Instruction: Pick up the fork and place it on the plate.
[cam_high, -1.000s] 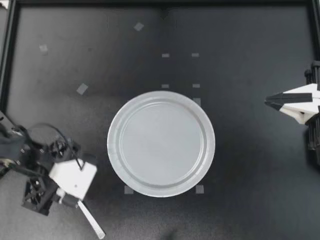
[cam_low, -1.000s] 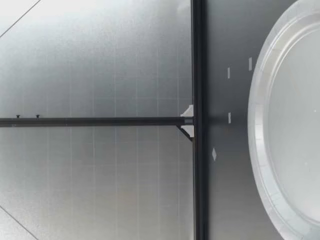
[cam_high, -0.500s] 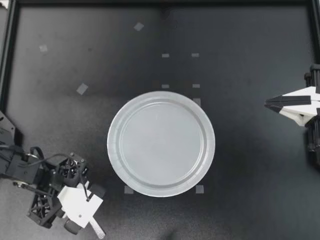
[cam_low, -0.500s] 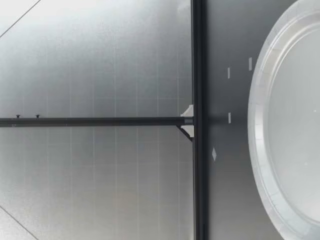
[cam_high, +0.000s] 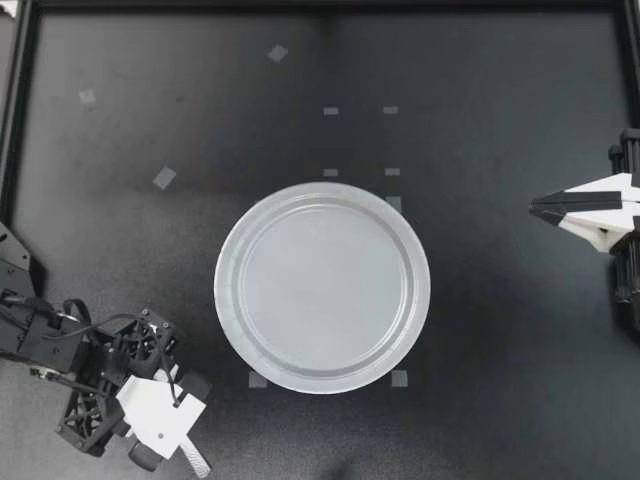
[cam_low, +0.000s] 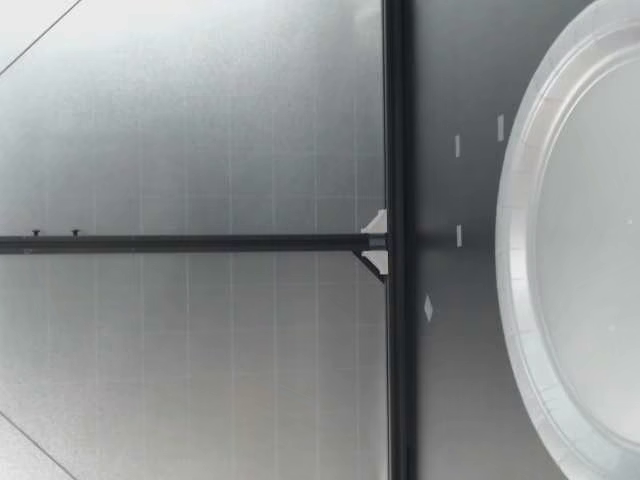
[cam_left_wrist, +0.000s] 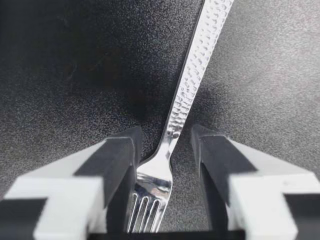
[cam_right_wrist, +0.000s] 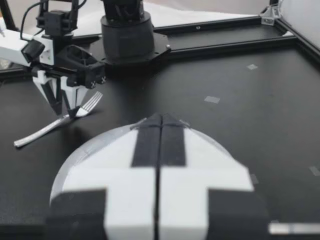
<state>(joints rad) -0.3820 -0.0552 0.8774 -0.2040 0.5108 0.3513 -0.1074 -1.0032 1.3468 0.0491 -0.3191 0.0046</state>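
Left gripper (cam_high: 165, 432) stands low over the fork (cam_high: 196, 461) with its fingers (cam_left_wrist: 122, 160) spread apart. In the left wrist view they pass on both sides of the fork's thin neck, just behind the tines, and dark table (cam_high: 480, 90) shows between the neck and each pad, so nothing is grasped yet. The fork lies on the table outside the plate (cam_high: 322, 287), well apart from its rim, on the side of my left arm. I judge that the step in hand is the grasp itself, so the task is in its first half; the plate carries nothing. The next move calls for closing the fingers squarely on the neck, because the metal there is narrow and smooth and could turn or slip. After that come the lift, the carry to the plate's middle and a release low over it. My right gripper (cam_high: 545, 207) is pressed closed on nothing and hangs well apart from the plate, on the opposite side. By count there are 1 fork, 1 plate, 2 grippers, and about 10 small tape marks (cam_high: 164, 178) around the plate, though some are faint and I may miss 1.
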